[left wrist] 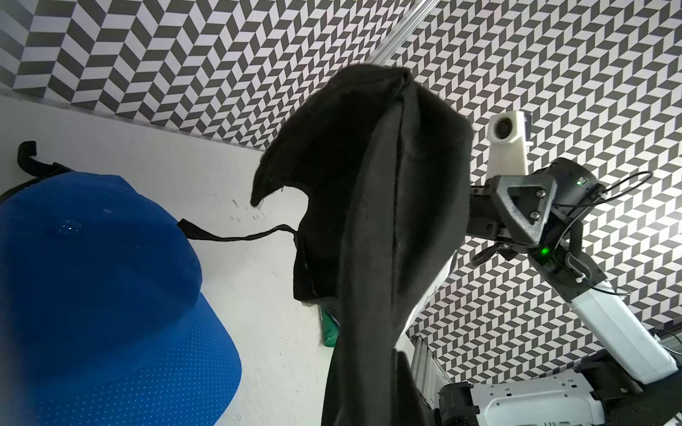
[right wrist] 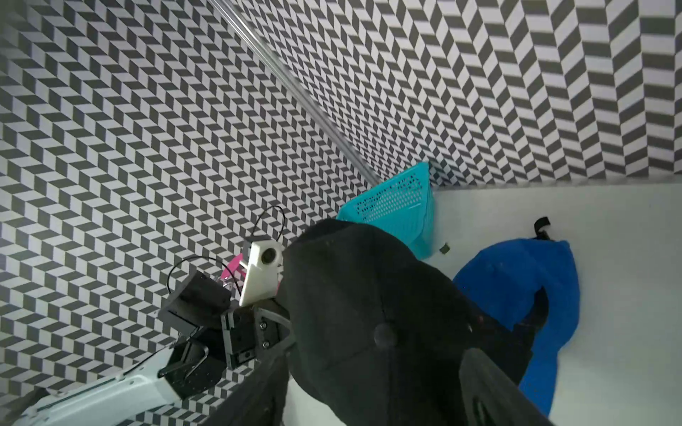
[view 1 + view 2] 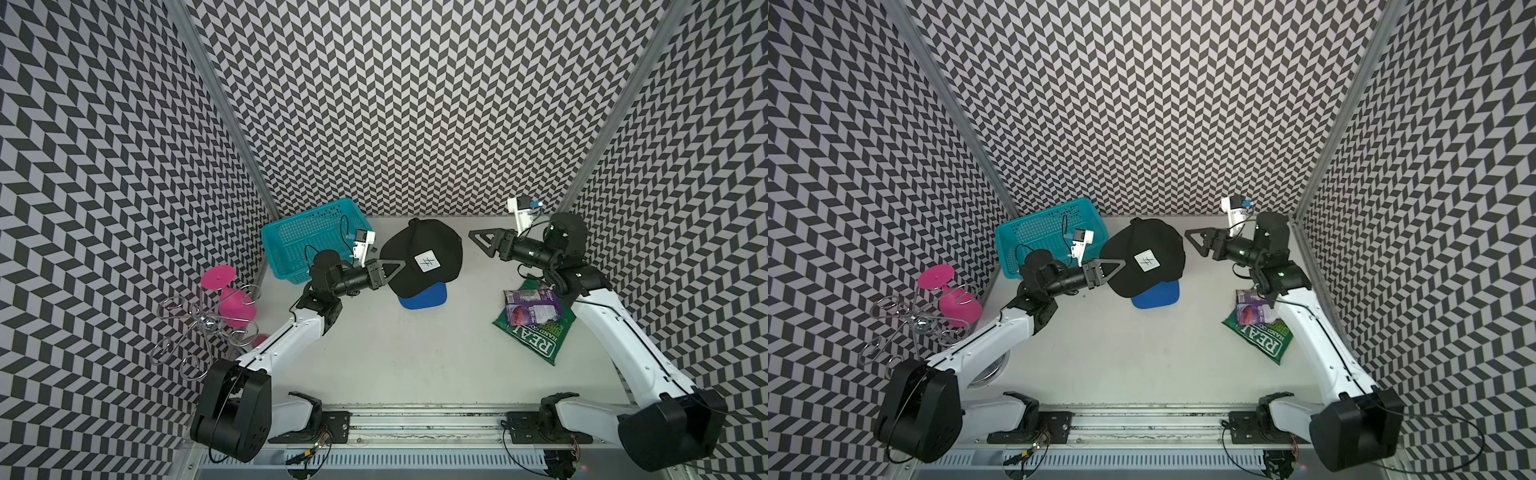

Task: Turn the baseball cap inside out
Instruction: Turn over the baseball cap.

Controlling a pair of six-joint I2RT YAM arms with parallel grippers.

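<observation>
While the left gripper (image 3: 400, 266) clamps the black cap's (image 3: 419, 253) edge, holding it clear of the tabletop (image 3: 395, 357) above a blue cap (image 3: 426, 298), the right gripper (image 3: 477, 237) stands open near the crown, touching nothing. Patch and top button face outward, so the crown looks unturned; the whole inversion seems left to do.

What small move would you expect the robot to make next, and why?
Probably the open right gripper should move in and take the black cap by the crown, near the top button: only the left gripper pinches it, lifted over the blue cap, and its white patch faces outward.
</observation>
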